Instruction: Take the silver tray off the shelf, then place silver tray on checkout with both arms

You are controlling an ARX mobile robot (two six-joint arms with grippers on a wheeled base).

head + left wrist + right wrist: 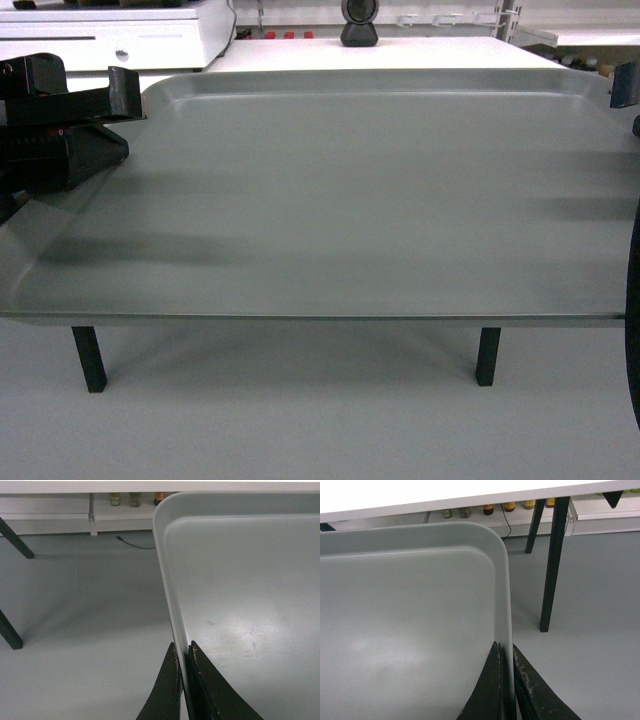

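Observation:
The silver tray hangs level in the air and fills most of the head view, in front of the checkout. The tray is higher than the floor, with nothing under it. My left gripper is shut on the tray's left rim; in the left wrist view its fingers pinch the thin rim of the tray. My right gripper is shut on the right rim, seen as on the tray. The shelf is out of view.
A white cash drawer and a black scanner stand on the counter. Black counter legs show below the tray. Beyond the grey floor are low racks with bottles and a cable.

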